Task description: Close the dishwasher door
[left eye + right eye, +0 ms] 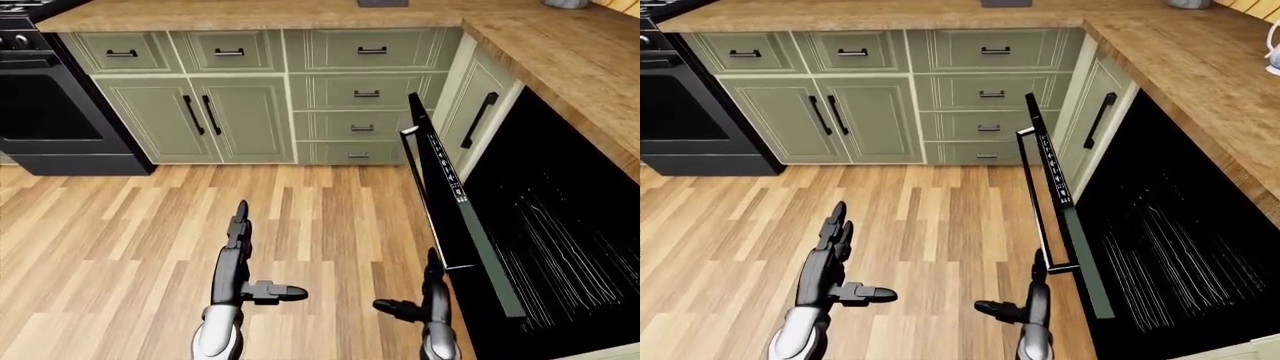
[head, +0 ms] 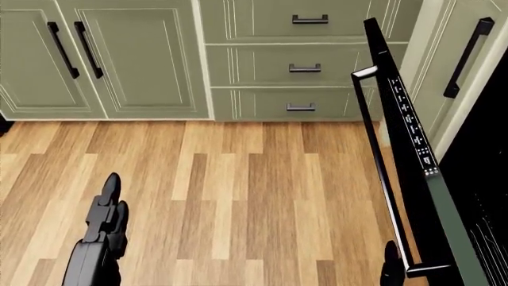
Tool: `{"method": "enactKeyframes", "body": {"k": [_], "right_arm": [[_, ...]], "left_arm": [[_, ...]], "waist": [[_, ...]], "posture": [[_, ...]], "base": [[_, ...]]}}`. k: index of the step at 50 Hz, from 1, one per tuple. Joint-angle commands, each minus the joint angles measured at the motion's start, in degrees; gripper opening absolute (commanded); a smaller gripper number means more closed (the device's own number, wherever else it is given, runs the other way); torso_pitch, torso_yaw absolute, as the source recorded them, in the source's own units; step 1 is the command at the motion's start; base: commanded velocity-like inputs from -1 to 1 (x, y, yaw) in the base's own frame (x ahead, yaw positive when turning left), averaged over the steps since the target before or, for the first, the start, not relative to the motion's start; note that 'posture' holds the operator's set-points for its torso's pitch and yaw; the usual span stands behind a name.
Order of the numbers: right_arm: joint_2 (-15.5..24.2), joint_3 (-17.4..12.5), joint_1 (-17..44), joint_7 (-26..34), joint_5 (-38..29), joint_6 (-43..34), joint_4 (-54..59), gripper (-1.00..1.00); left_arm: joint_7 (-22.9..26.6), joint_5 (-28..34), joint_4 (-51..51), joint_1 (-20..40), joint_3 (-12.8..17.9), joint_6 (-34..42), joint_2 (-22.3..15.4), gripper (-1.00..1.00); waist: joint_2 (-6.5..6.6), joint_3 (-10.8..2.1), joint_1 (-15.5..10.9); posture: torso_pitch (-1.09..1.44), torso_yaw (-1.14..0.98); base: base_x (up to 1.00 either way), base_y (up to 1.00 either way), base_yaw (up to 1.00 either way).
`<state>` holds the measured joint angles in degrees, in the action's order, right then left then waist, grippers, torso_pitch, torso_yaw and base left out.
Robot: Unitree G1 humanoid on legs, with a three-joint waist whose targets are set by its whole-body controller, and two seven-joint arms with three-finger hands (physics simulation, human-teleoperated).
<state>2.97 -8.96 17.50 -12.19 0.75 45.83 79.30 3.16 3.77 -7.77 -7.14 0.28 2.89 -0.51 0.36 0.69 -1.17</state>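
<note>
Now my right hand (image 1: 1032,296), fingers spread, touches the near end of the half-raised black dishwasher door (image 1: 450,217), my open left hand (image 1: 238,255) hanging apart over the wooden floor (image 1: 130,225).

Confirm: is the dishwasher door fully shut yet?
No: in the left-eye view the door stands tilted out from the dark dishwasher cavity, with the right hand beside its handle.

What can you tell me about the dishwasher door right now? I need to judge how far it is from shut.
The dishwasher door is black and glossy, partly open and tilted steeply up toward its dark cavity at the view's right. A slim bar handle runs along its outer face, and a strip of small white control marks lines its top edge. The right robot hand, fingers open, sits at the handle's lower end; actual contact cannot be confirmed.
</note>
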Motion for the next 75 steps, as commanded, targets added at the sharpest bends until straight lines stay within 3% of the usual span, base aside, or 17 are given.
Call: {"method": "enactKeyframes", "body": {"k": [1,28,46,75], "right_arm": [[2.46,-2.11,1.54,-2.06,4.19,2.16,-2.88,1.00],[7.09,-2.35,1.14,-0.67,7.94,1.01,-4.22,1.00],[10.05,-2.68,1.24,-0.14,9.72,-1.05,-6.99,1.00],[12.45,-4.21,-0.02,-4.98,11.80,-0.76,-13.03,1.00]], "left_arm": [[-0.12,-0.12,-2.52,0.81,0.14,-1.70,-0.11,1.00],[-0.14,-0.06,-2.59,0.69,-0.10,-1.65,-0.06,1.00],[-0.22,-0.06,-2.42,0.76,-0.13,-1.76,-0.06,1.00],[-0.29,-0.04,-2.30,0.77,-0.17,-1.81,-0.07,1.00]], "waist": [[-0.29,-1.10,0.37],[-0.70,-1.46,0.48],[-0.87,-0.75,0.87],[-0.58,-0.77,0.53]], "posture": [[0.00,0.00],[0.00,0.00],[0.00,0.00],[0.00,0.00]], "base": [[0.00,0.00,0.00],[0.00,0.00,0.00],[0.00,0.00,0.00],[0.00,0.00,0.00]]}}
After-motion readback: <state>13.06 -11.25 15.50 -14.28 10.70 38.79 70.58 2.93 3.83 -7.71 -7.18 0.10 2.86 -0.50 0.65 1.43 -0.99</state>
